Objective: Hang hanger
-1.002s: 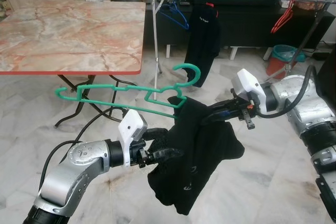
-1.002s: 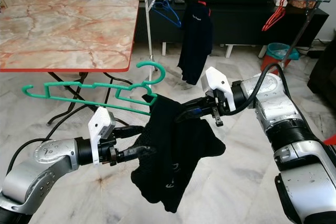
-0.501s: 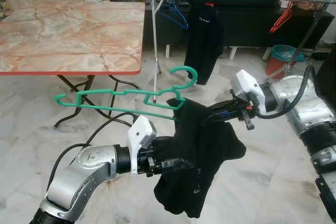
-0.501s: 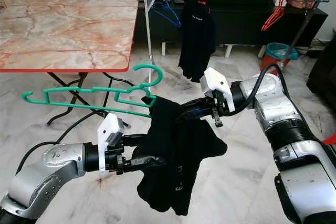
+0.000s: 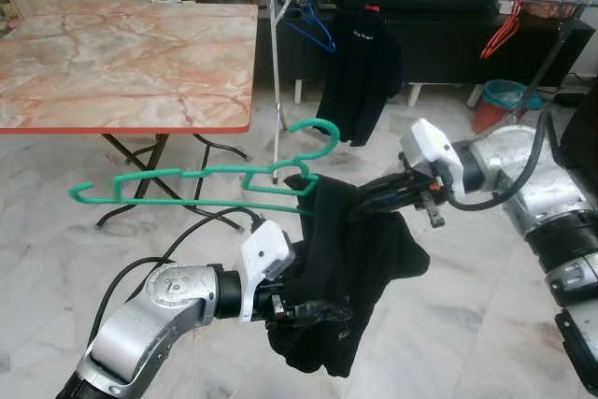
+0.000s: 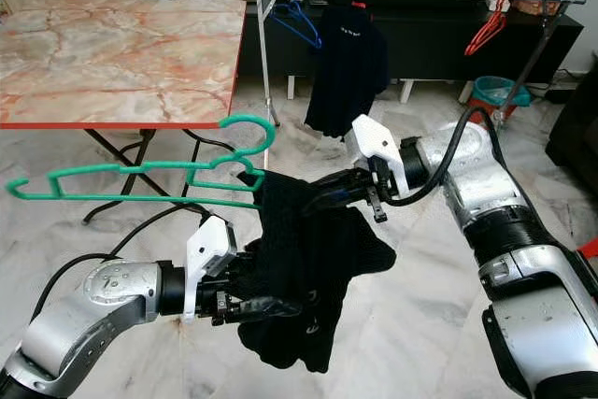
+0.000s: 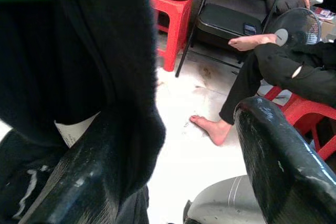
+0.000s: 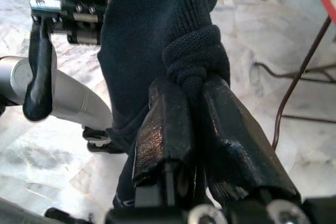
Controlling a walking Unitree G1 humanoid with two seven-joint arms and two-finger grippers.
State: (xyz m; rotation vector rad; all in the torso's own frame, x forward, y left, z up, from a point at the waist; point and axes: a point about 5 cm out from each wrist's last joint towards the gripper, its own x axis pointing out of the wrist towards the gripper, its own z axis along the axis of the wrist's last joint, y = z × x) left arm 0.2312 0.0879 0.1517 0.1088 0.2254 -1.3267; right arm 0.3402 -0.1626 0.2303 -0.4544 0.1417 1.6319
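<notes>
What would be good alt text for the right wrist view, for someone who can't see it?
The right pincer is shut on a bunched fold of a black knit garment, which hangs down in front of it over a pale marble floor. Beyond the cloth, the left pincer sits at the end of its silver arm.

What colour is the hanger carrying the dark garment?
Green; the hanger shows best in the left eye view.

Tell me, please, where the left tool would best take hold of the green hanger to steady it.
Probably the bare green hanger arm jutting toward the robot's left, clear of the black garment. It lies nearly level, so the left tool could rise from below and close across it. The right tool already pinches the garment.
</notes>
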